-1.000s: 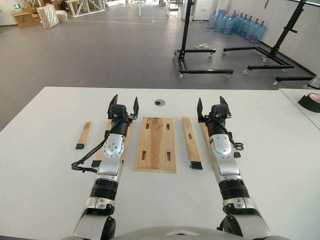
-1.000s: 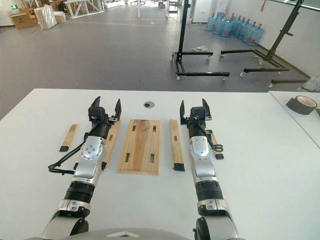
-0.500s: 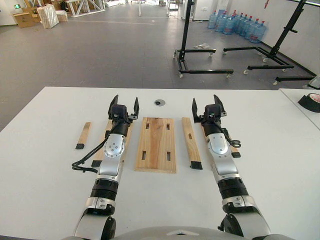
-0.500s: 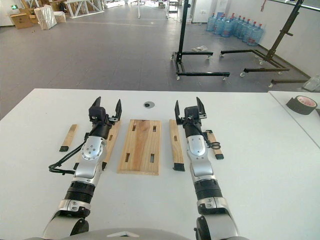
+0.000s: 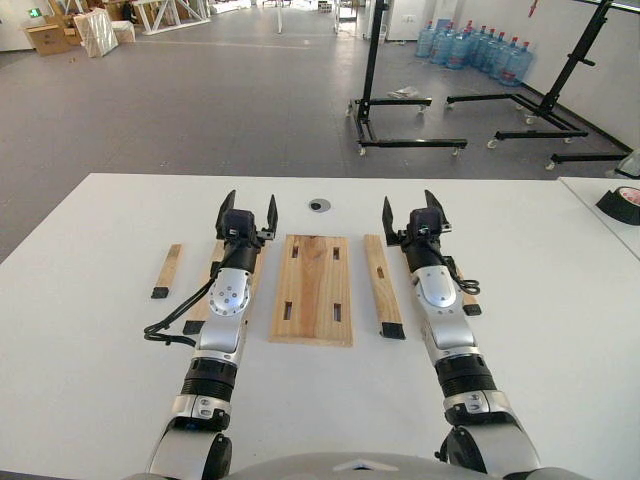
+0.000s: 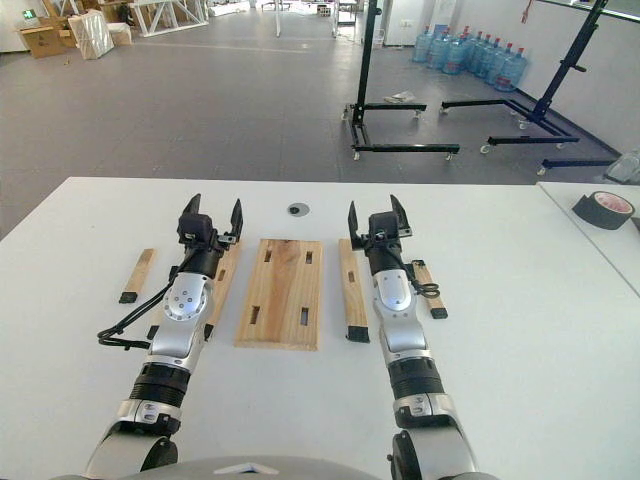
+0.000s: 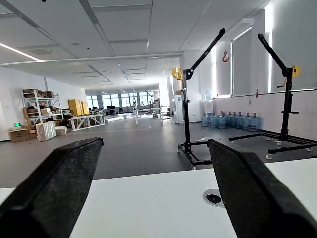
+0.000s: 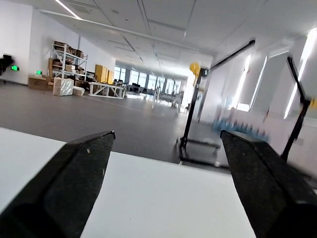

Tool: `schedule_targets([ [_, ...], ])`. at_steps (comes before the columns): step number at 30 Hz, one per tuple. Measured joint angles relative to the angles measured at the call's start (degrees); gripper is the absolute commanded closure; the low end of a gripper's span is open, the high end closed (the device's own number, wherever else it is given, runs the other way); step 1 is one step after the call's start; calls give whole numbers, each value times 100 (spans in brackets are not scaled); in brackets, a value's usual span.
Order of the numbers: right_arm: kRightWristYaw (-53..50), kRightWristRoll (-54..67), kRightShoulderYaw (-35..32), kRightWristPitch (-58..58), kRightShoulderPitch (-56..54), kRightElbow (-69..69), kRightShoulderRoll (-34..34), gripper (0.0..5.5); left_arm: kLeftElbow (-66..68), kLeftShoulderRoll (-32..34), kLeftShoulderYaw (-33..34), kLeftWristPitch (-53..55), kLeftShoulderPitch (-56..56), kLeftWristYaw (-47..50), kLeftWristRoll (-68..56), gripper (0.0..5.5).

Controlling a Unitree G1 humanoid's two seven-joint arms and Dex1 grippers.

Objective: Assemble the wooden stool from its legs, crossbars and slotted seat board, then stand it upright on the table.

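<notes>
Right gripper (image 5: 412, 207) has shifted inward toward the pale rectangular slotted wooden seat board (image 5: 311, 288); left gripper (image 5: 248, 208) unchanged.
Both grippers have their fingers spread wide and hold nothing, one on either side of the board's far end. The board lies flat on the white table (image 5: 90, 330). Just to its right lies a long wooden leg with black end cap (image 5: 380, 280). A short black-tipped wooden bar (image 5: 167, 270) lies well to its left, beyond the left arm.

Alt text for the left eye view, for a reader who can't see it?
A slotted seat board lies flat on a white table, with three loose wooden pieces flat on each side. The left gripper and right gripper are open and empty, flanking the board's far end.
</notes>
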Motion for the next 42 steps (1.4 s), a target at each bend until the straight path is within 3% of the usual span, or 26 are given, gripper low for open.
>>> schedule_targets([
  [5,580,626,-688,735,-166,-225,-810,155,-252,-114,-42,2,267,-10,-41,160],
  [9,1318,1193,-1185,1490,506,-427,-1487,155,-453,-120,11,2,462,95,-40,160],
  [19,2103,1691,-1166,2833,1934,-973,-1570,155,-719,-210,59,4,679,179,-42,160],
  [28,1934,1833,-1111,4441,2024,-1341,-1801,318,-775,-265,114,22,684,274,-127,163],
  [34,1900,1784,-917,4815,2107,-1593,-1900,419,-819,-320,123,51,802,277,-185,163],
  [42,1641,2426,-1416,5733,1570,-1536,-1621,423,-716,-336,97,427,771,-252,-705,163],
])
